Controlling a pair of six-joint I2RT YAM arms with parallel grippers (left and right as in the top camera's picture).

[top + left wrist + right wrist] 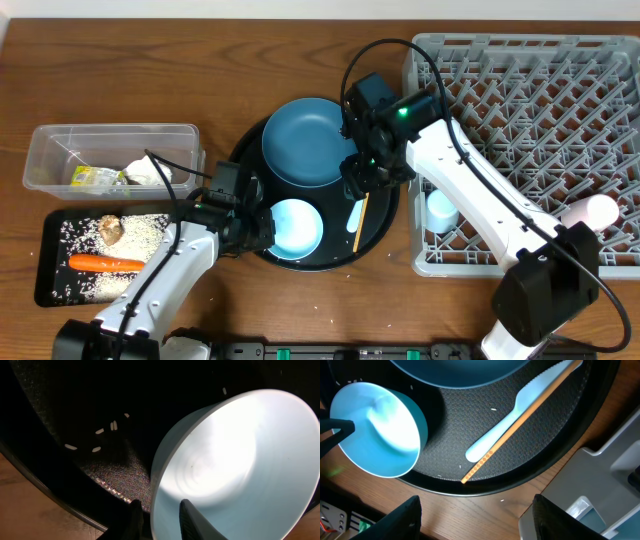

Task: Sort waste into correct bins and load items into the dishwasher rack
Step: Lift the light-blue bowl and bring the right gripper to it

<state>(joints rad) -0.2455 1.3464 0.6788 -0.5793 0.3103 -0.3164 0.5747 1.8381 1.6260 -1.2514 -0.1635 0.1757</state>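
Note:
The light-blue bowl sits tilted on the round black tray, in front of the dark blue plate. My left gripper is closing on the bowl's rim, one finger inside and one outside. The light-blue knife and the wooden chopstick lie side by side on the tray's right part. My right gripper is open and empty above them; its fingers frame bare wood between tray and rack. The bowl, knife, chopstick and plate show in the right wrist view.
The grey dishwasher rack at the right holds the light-blue cup and the pink cup. The clear tub holds the wrapper and tissue. The shallow black tray holds the carrot, food scraps and rice.

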